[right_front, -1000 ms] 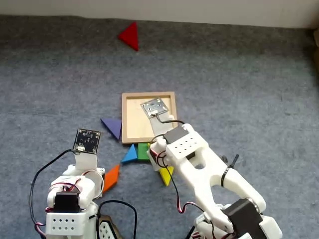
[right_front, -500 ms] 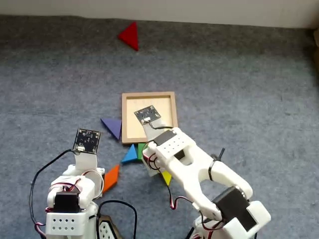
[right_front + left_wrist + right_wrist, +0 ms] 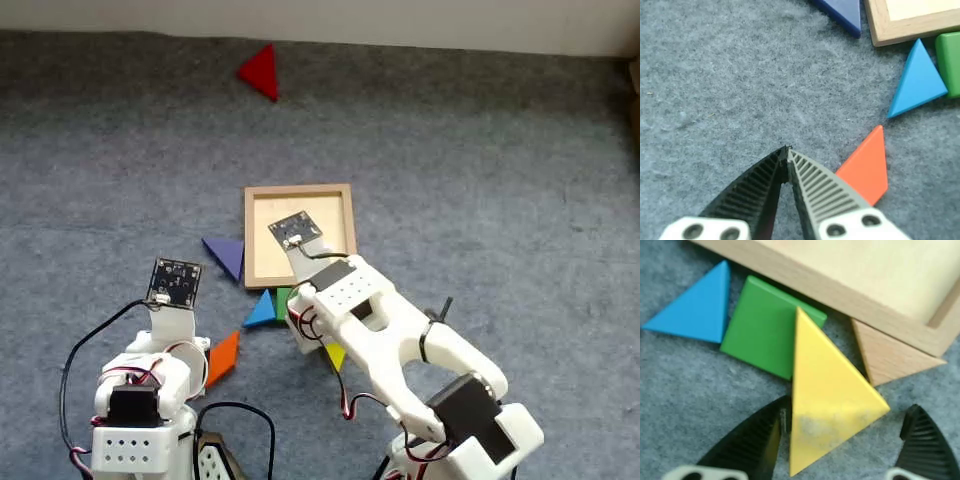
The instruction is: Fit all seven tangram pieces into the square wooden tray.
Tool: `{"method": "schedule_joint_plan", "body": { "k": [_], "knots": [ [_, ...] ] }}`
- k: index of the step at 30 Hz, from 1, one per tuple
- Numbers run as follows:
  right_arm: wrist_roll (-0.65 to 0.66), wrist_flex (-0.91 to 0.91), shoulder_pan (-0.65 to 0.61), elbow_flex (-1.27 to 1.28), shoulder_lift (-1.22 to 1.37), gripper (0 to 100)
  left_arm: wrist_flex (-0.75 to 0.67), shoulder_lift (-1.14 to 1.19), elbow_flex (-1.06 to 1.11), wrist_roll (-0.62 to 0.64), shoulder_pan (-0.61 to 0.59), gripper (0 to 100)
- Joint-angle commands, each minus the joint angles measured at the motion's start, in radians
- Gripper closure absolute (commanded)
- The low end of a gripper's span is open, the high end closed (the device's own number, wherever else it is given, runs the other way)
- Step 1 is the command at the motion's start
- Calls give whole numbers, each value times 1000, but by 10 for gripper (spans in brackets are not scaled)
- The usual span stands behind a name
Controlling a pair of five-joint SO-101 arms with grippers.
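Note:
The square wooden tray (image 3: 249,240) lies mid-table with nothing in the part of its floor that shows. My right arm (image 3: 350,300) hangs over its near edge. My right gripper (image 3: 840,440) is open and straddles the yellow triangle (image 3: 827,395), whose tip overlaps the green square (image 3: 767,335). A light blue triangle (image 3: 697,310) and a plain wooden triangle (image 3: 887,357) lie against the tray rim (image 3: 840,295). My left gripper (image 3: 786,152) is shut and empty above the carpet, beside the orange parallelogram (image 3: 867,167). A dark blue triangle (image 3: 225,254) lies left of the tray.
A red triangle (image 3: 260,70) lies far off near the back wall. Grey carpet covers the whole table, with open room to the right of the tray and at the far left. The light blue triangle (image 3: 916,80) lies a little way beyond the left gripper's tip.
The right arm swung a little left. The left arm has not moved.

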Motion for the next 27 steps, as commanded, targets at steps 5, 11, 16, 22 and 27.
{"method": "schedule_joint_plan", "body": {
  "k": [5, 11, 16, 22, 27],
  "knots": [
    [69, -13, 16, -18, -2, 672, 6, -41, 19, -5, -10, 993],
    [110, -39, 16, -15, -2, 779, 6, -41, 19, -5, -10, 993],
    [103, -44, 18, -10, -2, 785, 6, -41, 19, -5, -10, 993],
    [103, 28, 18, -18, -71, 786, 6, -41, 19, -5, -10, 993],
    [103, 36, 22, -18, -203, 786, 6, -41, 19, -5, -10, 993]
  ]
}}
